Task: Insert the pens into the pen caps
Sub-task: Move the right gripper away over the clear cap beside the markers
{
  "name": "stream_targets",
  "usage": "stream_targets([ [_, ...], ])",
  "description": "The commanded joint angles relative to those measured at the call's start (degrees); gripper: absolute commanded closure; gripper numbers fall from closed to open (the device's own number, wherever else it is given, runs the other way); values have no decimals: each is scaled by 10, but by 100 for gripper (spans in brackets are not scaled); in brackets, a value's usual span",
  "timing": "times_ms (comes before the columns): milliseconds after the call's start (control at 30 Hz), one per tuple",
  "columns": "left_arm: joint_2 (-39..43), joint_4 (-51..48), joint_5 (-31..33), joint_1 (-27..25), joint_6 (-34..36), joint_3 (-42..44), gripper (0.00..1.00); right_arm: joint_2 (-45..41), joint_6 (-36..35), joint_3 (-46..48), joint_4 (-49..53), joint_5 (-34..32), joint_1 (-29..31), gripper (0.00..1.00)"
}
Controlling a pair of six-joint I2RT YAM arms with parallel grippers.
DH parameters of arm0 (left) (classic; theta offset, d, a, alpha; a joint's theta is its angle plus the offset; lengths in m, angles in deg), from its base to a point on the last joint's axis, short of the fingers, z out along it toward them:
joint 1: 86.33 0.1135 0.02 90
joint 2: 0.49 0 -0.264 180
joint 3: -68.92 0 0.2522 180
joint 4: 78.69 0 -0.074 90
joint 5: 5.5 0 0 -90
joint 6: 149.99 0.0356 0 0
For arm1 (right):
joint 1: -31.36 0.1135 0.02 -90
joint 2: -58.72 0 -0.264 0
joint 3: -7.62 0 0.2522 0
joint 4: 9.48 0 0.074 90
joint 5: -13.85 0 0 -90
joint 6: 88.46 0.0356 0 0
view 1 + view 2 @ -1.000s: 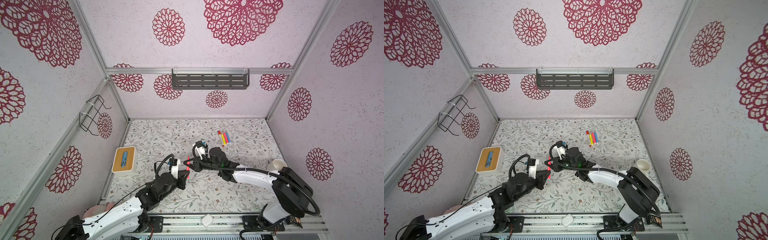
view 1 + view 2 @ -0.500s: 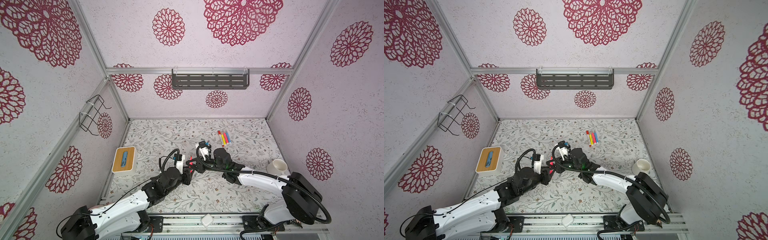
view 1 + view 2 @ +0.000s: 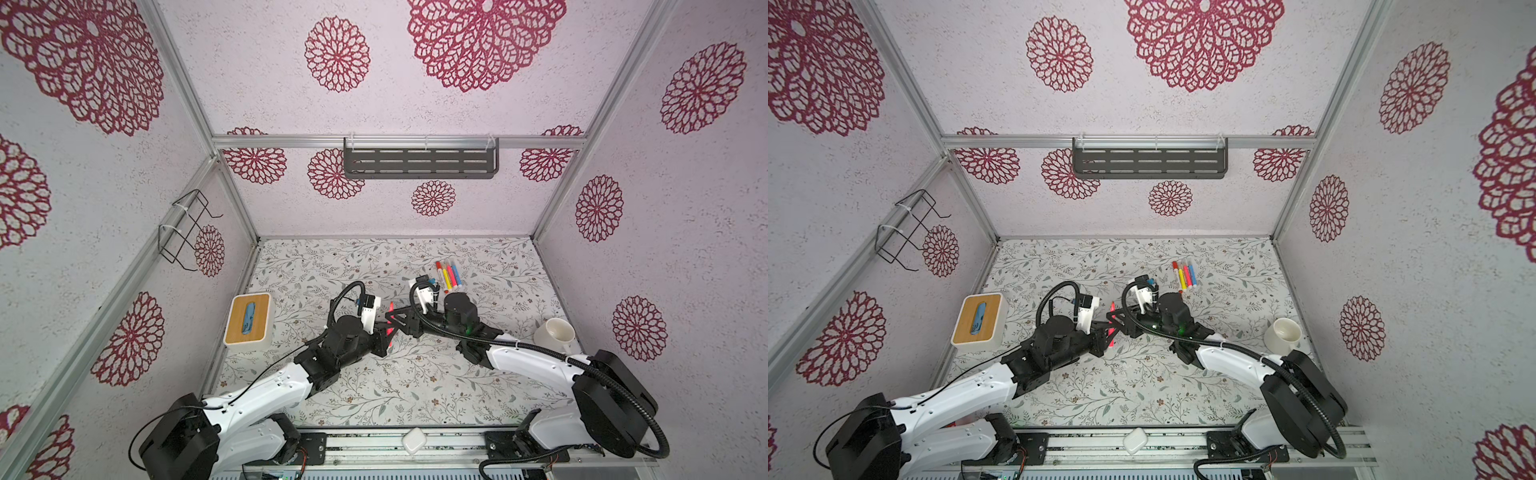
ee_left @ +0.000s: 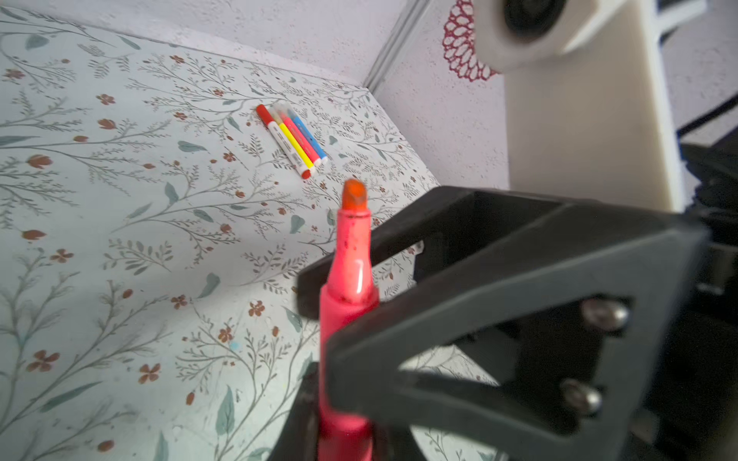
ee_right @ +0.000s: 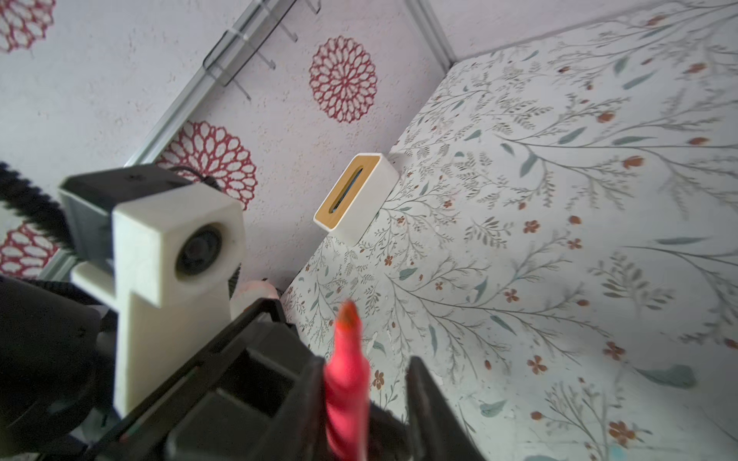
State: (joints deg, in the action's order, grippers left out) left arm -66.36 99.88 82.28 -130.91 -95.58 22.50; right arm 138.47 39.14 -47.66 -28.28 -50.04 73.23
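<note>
An uncapped pink pen (image 4: 346, 315) stands tip up above the middle of the table, also visible in both top views (image 3: 390, 321) (image 3: 1112, 328). My left gripper (image 4: 343, 419) (image 3: 384, 338) is shut on its lower barrel. My right gripper (image 5: 365, 367) (image 3: 393, 322) stands open around the same pen (image 5: 346, 383), with a gap beside one finger (image 5: 417, 383). At the back right lie four pens (image 3: 448, 274) (image 3: 1183, 274) (image 4: 293, 137) side by side, wearing pen caps: one red (image 4: 262, 110), the others pale. No loose cap shows clearly.
A white box with a wooden top (image 3: 248, 319) (image 5: 355, 199) sits by the left wall. A white mug (image 3: 555, 332) stands at the right edge. A dark shelf (image 3: 419, 158) hangs on the back wall, a wire rack (image 3: 187, 228) on the left wall.
Both arms have shifted a little to the right with the pen. The right gripper's jaws have parted from the pen while the left stays shut on it.
</note>
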Motion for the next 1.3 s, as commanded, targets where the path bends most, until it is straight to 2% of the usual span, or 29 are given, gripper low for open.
stream_targets([
  [0,-25,-2,6,24,8,-28,100,-46,3,11,-14,7,-70,39],
  [67,-42,1,2,32,9,-33,100,-71,-19,2,38,-9,-104,37],
  [167,-66,19,-8,45,7,-33,100,-77,-96,-58,219,-97,-144,37],
  [233,-86,33,-18,48,9,-36,100,-42,-130,-107,326,-143,-166,36],
  [367,-114,49,-43,46,-1,-31,100,32,-169,-157,411,-179,-189,36],
  [467,-109,90,-48,41,-18,6,100,82,-195,-180,435,-237,-195,33],
  [667,-99,91,-50,2,-21,48,100,190,-226,-270,509,-273,-224,33],
  [867,-68,87,-27,-21,-15,69,100,237,-234,-297,516,-238,-253,34],
  [1267,-79,103,-53,-20,-15,58,100,260,-239,-260,487,-182,-261,36],
])
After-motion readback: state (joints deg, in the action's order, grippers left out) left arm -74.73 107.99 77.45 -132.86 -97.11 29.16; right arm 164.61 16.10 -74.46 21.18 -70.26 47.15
